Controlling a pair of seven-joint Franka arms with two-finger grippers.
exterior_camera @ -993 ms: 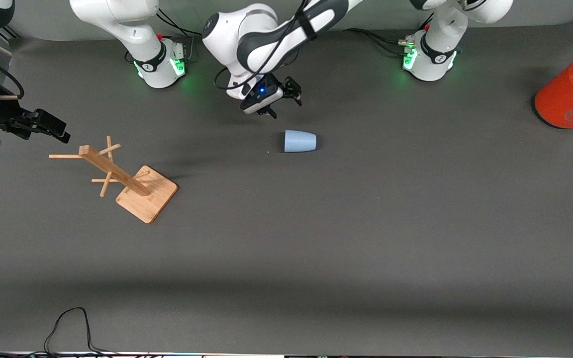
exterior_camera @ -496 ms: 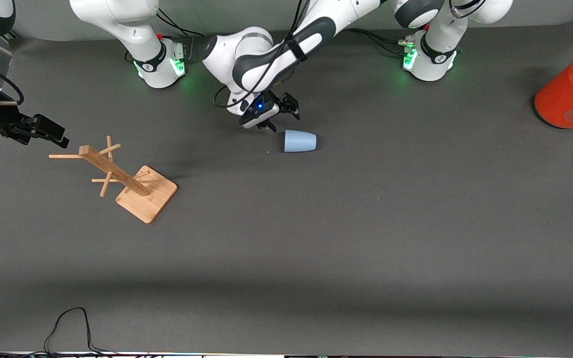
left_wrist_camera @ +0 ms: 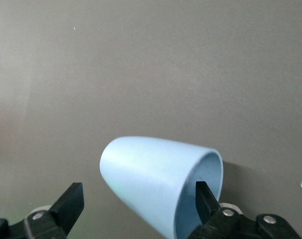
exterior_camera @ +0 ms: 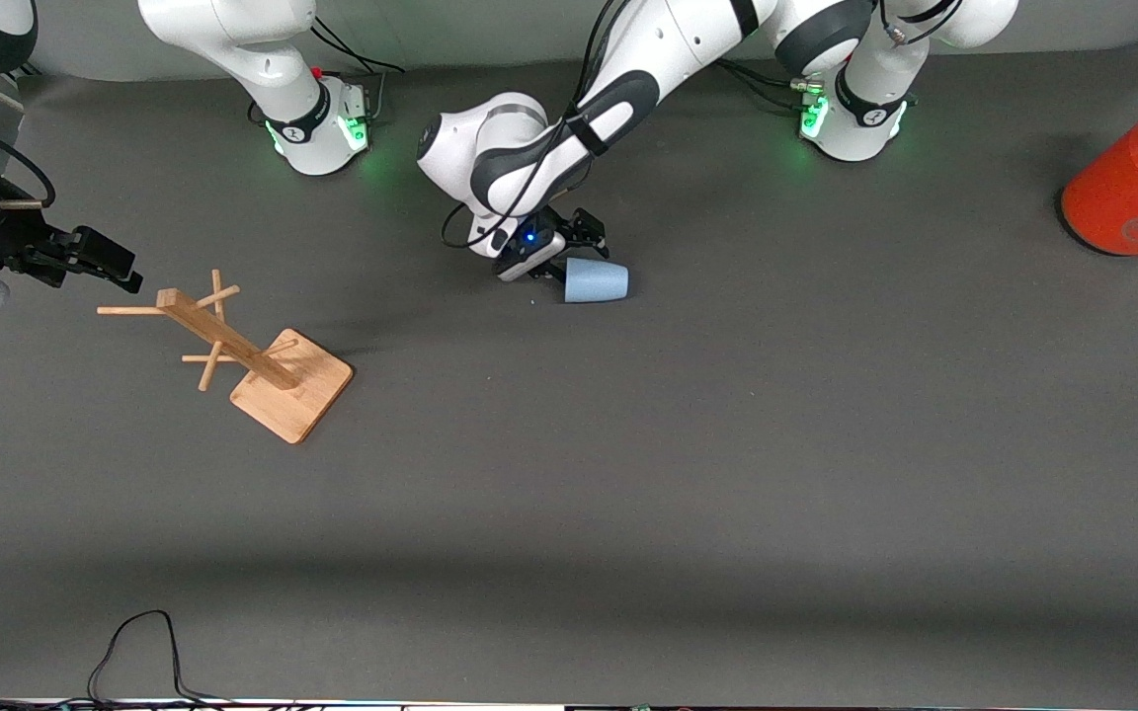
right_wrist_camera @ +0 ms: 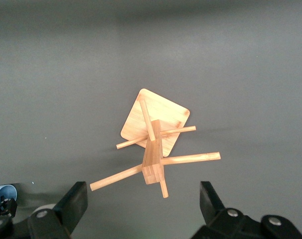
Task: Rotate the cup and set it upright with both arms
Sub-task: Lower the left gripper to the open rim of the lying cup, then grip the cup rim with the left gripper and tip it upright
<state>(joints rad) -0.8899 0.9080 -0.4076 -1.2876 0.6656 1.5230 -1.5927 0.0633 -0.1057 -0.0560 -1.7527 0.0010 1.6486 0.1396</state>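
Note:
The pale-blue cup point(exterior_camera: 597, 281) lies on its side on the dark table, its mouth toward the right arm's end. My left gripper point(exterior_camera: 574, 257) is down at the cup's mouth and open. In the left wrist view the cup point(left_wrist_camera: 151, 174) lies between the jaws: one finger point(left_wrist_camera: 206, 199) sits inside the mouth, the other point(left_wrist_camera: 71, 204) stands apart from the outer wall. My right gripper point(exterior_camera: 100, 262) is open and empty, and waits above the table beside the wooden rack point(exterior_camera: 253, 351). The right wrist view shows its open gripper point(right_wrist_camera: 143, 199) over the rack point(right_wrist_camera: 153, 144).
A large orange-red can point(exterior_camera: 1137, 183) with a silver top lies at the left arm's end of the table. A black cable point(exterior_camera: 134, 642) loops at the table's edge nearest the front camera. The cup's mouth point(right_wrist_camera: 2, 191) shows at the edge of the right wrist view.
My left gripper has come down and toward the cup, from above the table beside it to around the rim. The cup has not moved. The right gripper has barely shifted.

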